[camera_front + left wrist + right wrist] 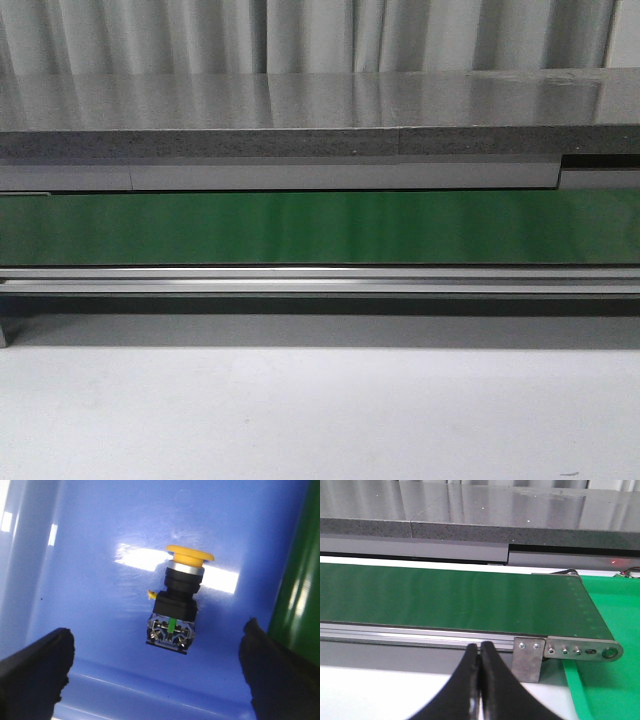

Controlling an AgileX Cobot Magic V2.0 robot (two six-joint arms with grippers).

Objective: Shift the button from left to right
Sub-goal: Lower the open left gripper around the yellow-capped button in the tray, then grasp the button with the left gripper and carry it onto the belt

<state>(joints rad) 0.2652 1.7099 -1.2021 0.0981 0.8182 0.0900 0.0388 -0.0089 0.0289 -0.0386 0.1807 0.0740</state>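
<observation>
One long green belt (320,228) runs the full width of the front view, grey counter (300,105) behind it and white table (320,410) in front, no arms showing there. The belt's end (580,647) stops right beside a green tray (615,690). Over in the blue bin (100,540), the button (178,602) lies on its side mid-floor, well off the walls. Left gripper (155,672) hangs over it, fingers spread wide, holding nothing. Right gripper (481,680) is pinched closed, empty, near the belt rail.

The button (176,605) lies on its side in a tray (100,540). The conveyor belt (320,228) runs from nine to three o'clock, a counter (320,110) behind it.
</observation>
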